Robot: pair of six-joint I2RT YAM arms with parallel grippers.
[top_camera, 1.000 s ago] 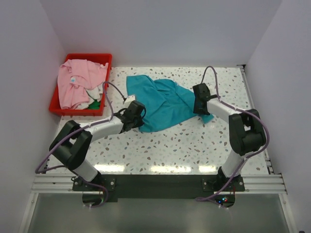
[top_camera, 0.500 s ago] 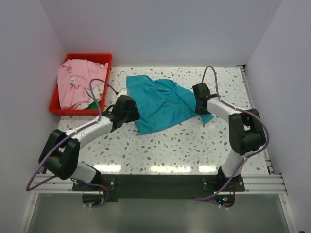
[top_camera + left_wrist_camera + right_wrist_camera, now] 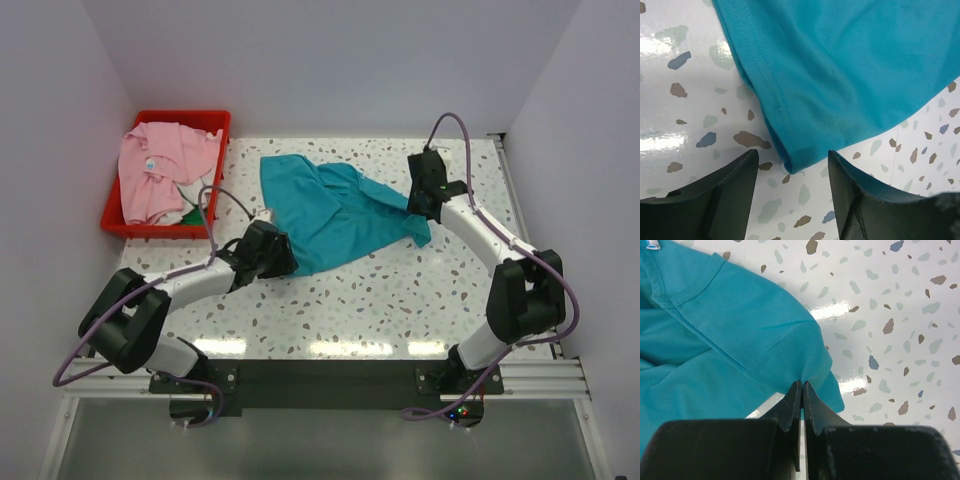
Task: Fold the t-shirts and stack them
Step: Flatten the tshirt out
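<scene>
Limp, light teal t-shirt [image 3: 335,215]: right pincer [image 3: 802,390] clamped on its right edge; left pincer [image 3: 792,159] agape at the near hem corner, likely a sound second hold.

Teal and pink cloth on a speckled table [image 3: 400,300]

A plain teal t-shirt [image 3: 340,215], stitched in matching thread, is set against a glossy white table top flecked with grey, brown, slate-blue and pale green chips. A light pink t-shirt [image 3: 160,170] marked with a small pale blue label [image 3: 150,164] is seen in a red bin [image 3: 185,114], beside a scrap of green [image 3: 196,213]. The left gripper [image 3: 792,162] and right gripper [image 3: 802,387] are finished in black, the arms [image 3: 195,280] in white and black, the cables [image 3: 451,114] in purple.
</scene>
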